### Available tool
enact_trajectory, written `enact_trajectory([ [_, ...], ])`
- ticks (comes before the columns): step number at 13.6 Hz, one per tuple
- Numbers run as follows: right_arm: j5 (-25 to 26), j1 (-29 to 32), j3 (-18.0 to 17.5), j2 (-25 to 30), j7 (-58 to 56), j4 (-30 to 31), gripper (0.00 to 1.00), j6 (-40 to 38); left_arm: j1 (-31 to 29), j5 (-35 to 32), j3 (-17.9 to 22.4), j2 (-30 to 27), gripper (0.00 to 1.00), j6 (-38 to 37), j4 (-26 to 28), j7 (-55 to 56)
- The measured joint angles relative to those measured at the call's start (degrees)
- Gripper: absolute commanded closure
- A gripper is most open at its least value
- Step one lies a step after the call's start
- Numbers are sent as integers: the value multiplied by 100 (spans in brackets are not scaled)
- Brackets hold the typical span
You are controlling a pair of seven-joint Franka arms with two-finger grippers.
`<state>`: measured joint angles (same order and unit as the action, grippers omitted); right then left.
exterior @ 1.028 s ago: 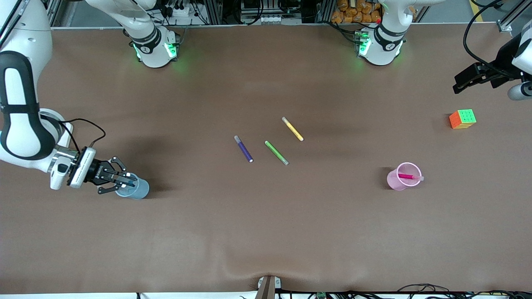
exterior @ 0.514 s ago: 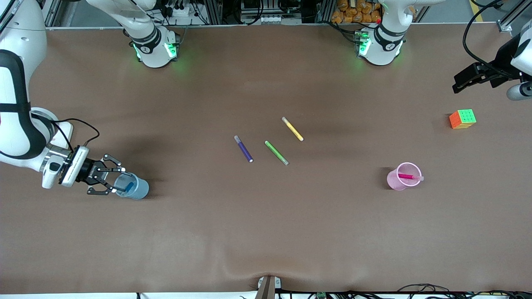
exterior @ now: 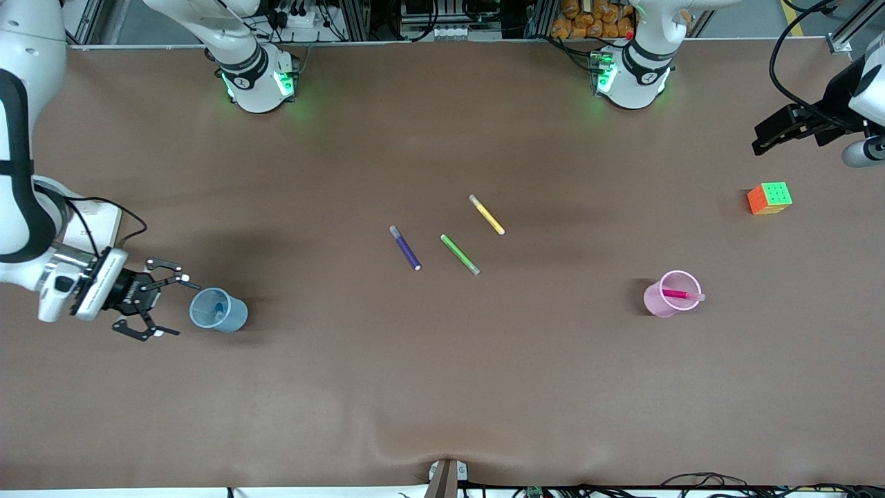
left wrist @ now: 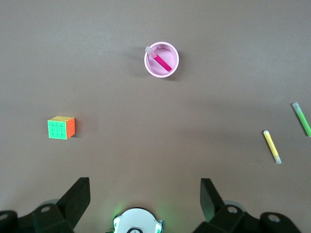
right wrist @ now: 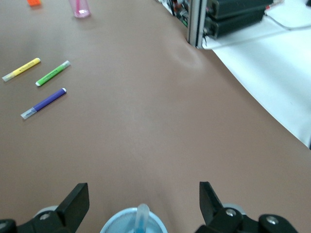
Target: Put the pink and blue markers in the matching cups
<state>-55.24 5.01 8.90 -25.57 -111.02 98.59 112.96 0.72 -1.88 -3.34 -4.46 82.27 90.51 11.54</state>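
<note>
1. Pincers first: the right pincer (exterior: 160, 307) sits at the right arm's end of the counter (exterior: 442, 387), fingers spread wide with nothing between them, just beside the blue cup (exterior: 218, 310) and clear of its rim.
2. Blue marker (exterior: 220, 309) stands inside that blue cup; the right wrist view shows its pale cap (right wrist: 142, 212) poking up out of the cup's mouth, right between the open fingers' line of sight.
3. Pink marker (exterior: 681, 294) leans inside the pink cup (exterior: 667, 294) toward the left arm's end of the counter, long axis tilted across the cup, pale cap resting on the rim.
4. Left pincer (exterior: 767, 136) hangs high near the counter's edge at the left arm's end, fingers apart and empty; in its own wrist view the pink cup (left wrist: 162, 59) lies well apart from it. That arm waits.
5. Key relation now: the blue cup lies straight ahead of the right pincer along its pointing direction, so I'd judge the only sensible move is to draw straight away from the cup, not sweep sideways, or a fingertip could clip the rim and tip it.
6. Distractors: the purple pen (exterior: 405, 247), green pen (exterior: 460, 254) and yellow pen (exterior: 487, 214) lie mid-counter, well apart from both cups; a colour cube (exterior: 769, 198) sits near the left pincer.
7. Both colours look matched; by my read, the task is all but done.
</note>
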Motion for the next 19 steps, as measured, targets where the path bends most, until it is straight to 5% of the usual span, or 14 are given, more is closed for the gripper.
enact_trajectory([
  [7, 1995, -388, -42, 522, 3138, -624, 0, 8, 2, 0, -4, -15, 0, 0, -32, -1],
  [14, 3250, -611, -30, 982, 4821, -649, 0, -14, -4, 0, -5, -15, 0, 1, -7, -1],
  [19, 4031, -595, 8, 1653, 6240, -646, 0, -734, -13, 0, -1, -15, 0, 0, 4, -12],
])
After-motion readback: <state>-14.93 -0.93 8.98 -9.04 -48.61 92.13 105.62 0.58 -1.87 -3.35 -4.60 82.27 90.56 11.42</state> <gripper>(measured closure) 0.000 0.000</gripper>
